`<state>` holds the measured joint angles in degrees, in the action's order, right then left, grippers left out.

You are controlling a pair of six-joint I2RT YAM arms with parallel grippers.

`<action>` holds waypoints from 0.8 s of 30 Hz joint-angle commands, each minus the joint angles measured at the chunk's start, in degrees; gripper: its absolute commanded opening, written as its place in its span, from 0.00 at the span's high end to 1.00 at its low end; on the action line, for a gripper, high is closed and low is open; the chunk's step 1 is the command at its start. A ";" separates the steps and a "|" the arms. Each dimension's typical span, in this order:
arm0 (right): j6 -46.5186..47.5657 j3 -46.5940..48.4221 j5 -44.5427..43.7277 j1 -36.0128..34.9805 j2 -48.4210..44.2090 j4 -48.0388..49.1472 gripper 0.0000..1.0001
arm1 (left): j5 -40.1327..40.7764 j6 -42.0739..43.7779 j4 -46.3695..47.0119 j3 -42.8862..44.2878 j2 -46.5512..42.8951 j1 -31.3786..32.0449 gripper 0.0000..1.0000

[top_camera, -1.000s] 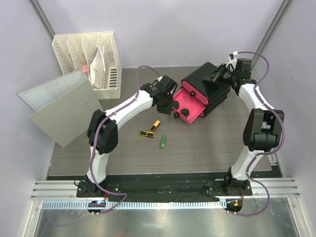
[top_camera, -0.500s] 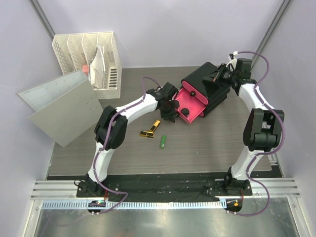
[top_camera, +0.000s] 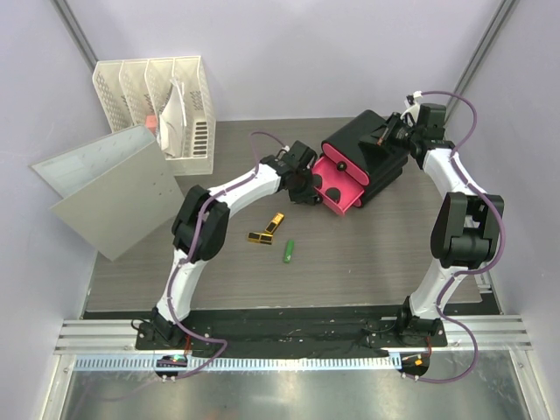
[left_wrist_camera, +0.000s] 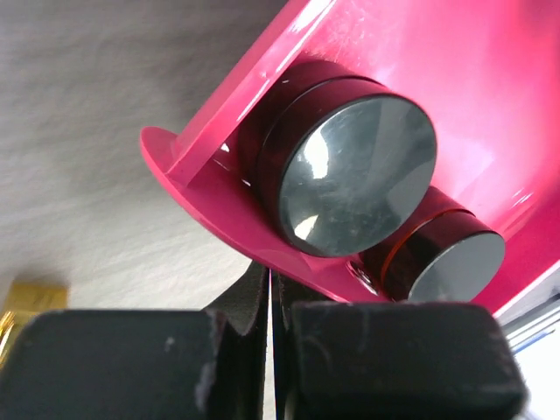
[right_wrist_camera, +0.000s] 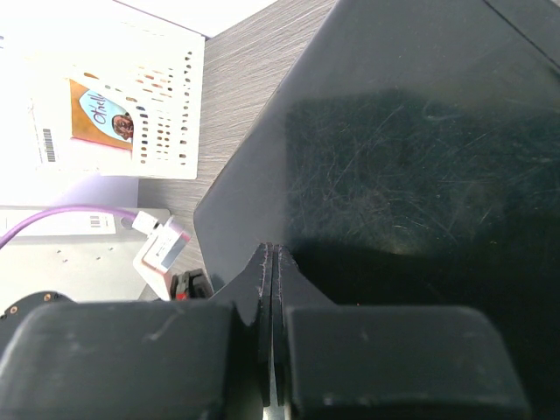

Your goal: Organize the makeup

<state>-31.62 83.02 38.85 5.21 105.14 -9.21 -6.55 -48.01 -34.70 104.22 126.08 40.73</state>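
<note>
Over the last second my left end effector (top_camera: 306, 187), shut tight and holding nothing, has swung against the front lip of the pink drawer (top_camera: 343, 187). It has pushed the drawer partway back into the black organizer box (top_camera: 372, 147). The left wrist view shows two round black discs (left_wrist_camera: 354, 175) lying inside that drawer. My right end effector (top_camera: 399, 133) is also closed and empty, pressed on the box top, probably bracing it. Two gold-black lipsticks (top_camera: 275, 223) and the green stick (top_camera: 288, 252) lie on the worktop (top_camera: 376, 262), so I judge the sorting unfinished.
</note>
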 commanded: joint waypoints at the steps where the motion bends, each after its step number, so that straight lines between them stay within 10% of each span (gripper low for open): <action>1: 4.81 -4.54 -6.68 -0.38 5.34 -14.69 0.99 | -2.85 -2.17 6.92 7.64 2.85 0.31 1.00; 24: 4.72 -4.01 -6.68 -0.38 6.04 -14.78 0.99 | -5.16 -9.21 12.89 15.94 7.62 -0.65 1.00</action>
<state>-31.62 83.11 39.16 5.21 105.38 -9.04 -11.33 -56.60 -26.39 121.51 138.17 40.18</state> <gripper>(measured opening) 0.014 0.001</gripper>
